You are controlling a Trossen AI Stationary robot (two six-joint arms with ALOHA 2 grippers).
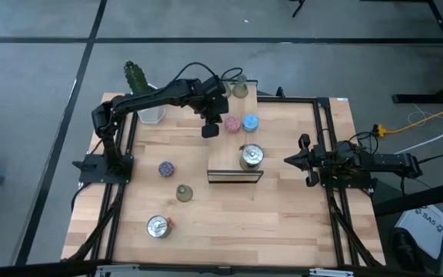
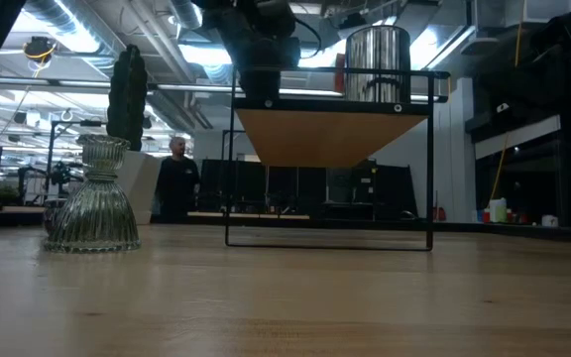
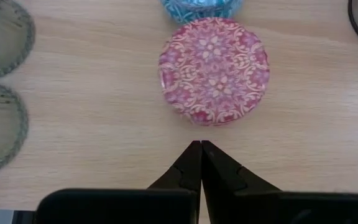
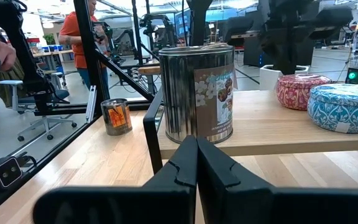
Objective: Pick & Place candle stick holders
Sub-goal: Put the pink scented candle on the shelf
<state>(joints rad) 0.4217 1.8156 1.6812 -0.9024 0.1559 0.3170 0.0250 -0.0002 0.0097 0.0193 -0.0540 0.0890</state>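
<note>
Nearest the front edge of the wooden surface (image 1: 283, 223) stands a silver holder (image 1: 158, 226), then an olive-green one (image 1: 184, 192) and a purple one (image 1: 166, 168). Mid-surface a second silver holder (image 1: 251, 156) sits on a raised board (image 1: 235, 176). The right end effector (image 1: 289, 161) waits beside it, clenched and empty. Farther back the left end effector (image 3: 201, 148) hovers clenched over the pink holder (image 3: 214, 70) — the blue one (image 3: 199, 9) touches it, apparently. A cactus (image 1: 135, 76) stands at the far left corner.

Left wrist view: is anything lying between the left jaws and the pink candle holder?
No. In the left wrist view only bare wood separates the shut left gripper from the pink candle holder; the blue holder sits beyond the pink one.
</note>
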